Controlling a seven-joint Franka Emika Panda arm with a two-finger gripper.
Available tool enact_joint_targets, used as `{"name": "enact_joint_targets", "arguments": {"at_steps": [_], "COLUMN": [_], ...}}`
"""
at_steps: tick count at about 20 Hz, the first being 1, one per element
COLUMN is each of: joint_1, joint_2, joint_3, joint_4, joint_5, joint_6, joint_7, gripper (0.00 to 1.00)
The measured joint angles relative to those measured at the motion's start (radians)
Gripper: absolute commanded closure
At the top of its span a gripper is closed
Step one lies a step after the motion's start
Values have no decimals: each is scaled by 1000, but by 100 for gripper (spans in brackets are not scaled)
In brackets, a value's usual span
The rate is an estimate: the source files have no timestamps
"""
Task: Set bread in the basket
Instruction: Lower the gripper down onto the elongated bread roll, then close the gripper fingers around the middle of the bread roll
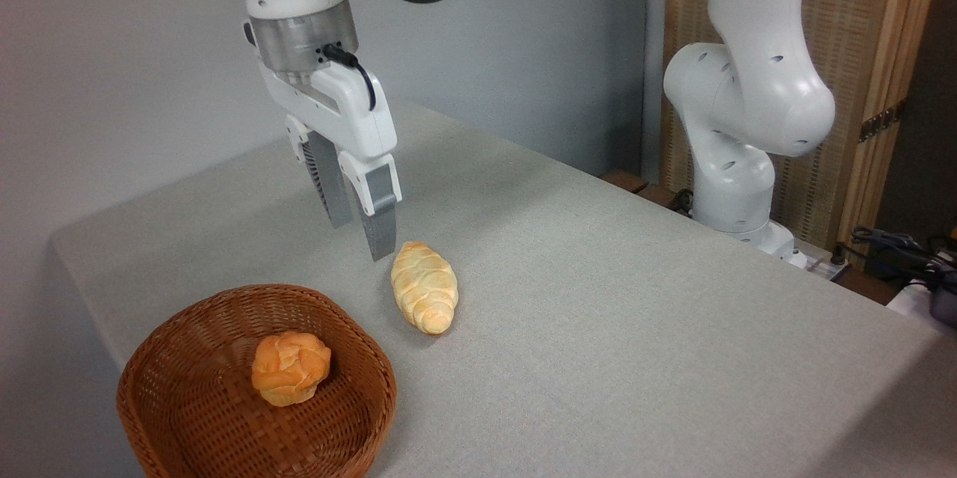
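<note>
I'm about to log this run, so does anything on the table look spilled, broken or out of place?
Nothing stands out. The long roll lies whole on the cloth just outside the basket, not yet in it. A round bun sits inside the basket. The gripper hangs above the table with empty jaws. No crumbs or spills.

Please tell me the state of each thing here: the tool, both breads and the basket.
Tool: open, empty, above the table, just left of the roll's far end.
Long ridged roll: lying on the grey tablecloth, outside the basket, not gripped.
Round knotted bun: lying inside the basket.
Wicker basket: upright, holding only the bun.
</note>
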Motion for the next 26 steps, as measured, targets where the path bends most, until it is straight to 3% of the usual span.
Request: {"name": "enact_joint_targets", "arguments": {"at_steps": [5,10,20,26], "joint_1": [-4,-4,-3,0], "joint_2": [-7,-29,-42,-27], "joint_3": [-4,-5,-4,15], "joint_4": [-73,-178,-270,-299], "joint_5": [0,0,0,0], "joint_6": [8,100,104,155], "joint_7": [99,257,649,777], "gripper": [0,0,0,0]}}
